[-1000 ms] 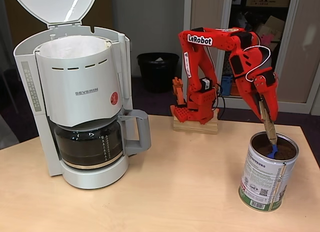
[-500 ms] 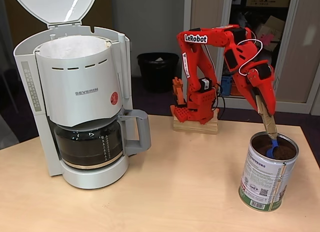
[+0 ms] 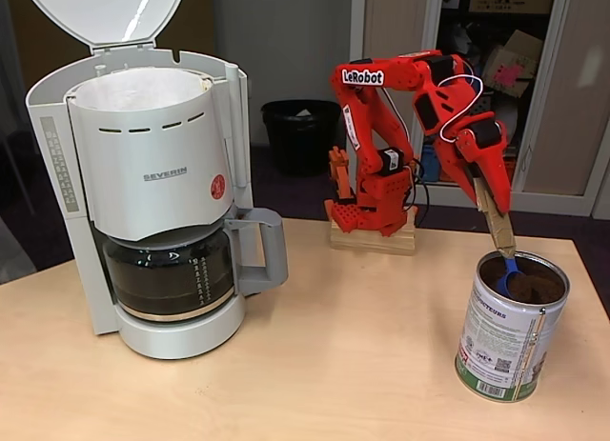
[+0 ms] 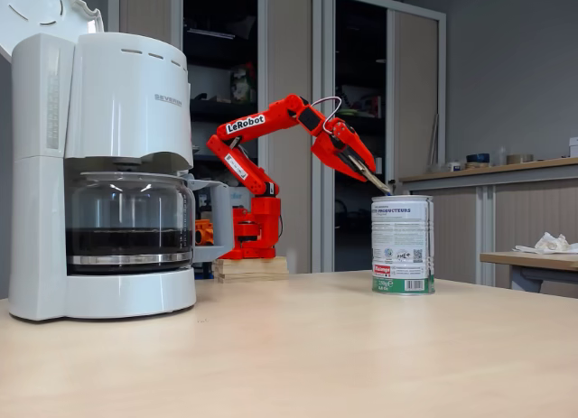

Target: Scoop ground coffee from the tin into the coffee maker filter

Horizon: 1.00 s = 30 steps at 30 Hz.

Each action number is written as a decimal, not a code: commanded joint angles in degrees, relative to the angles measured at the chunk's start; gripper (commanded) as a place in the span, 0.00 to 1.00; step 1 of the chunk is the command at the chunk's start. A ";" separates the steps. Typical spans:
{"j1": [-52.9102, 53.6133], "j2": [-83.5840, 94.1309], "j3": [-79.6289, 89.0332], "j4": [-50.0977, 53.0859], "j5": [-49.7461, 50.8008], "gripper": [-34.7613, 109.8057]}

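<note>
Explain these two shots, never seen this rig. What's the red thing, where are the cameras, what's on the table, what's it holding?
The red thing is a small robot arm on a wooden block at the back of a light wooden table. Its gripper has its jaws shut on a blue scoop, and the scoop's bowl sits inside the open tin of ground coffee.

Both pictures come from cameras that stand still. One looks down from the front, so you see into the tin. The other sits low at table height and shows the same scene from the side, with the tin on the right.

Also on the table: a white coffee maker with its lid up, a white paper filter in the top basket, and a glass carafe below holding dark liquid.
</note>
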 commanded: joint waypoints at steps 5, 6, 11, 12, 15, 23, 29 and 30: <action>-2.37 8.53 6.24 -5.27 5.63 0.24; -2.55 9.49 7.29 -5.98 6.24 0.24; -2.64 15.91 12.66 -7.82 8.88 0.24; -2.64 17.05 13.45 -7.91 9.32 0.24; -2.46 19.86 15.12 -7.65 9.58 0.24; -1.93 26.89 19.07 -8.44 8.35 0.24; -2.02 30.67 21.18 -14.77 5.54 0.24; -2.02 31.03 21.62 -15.56 5.19 0.24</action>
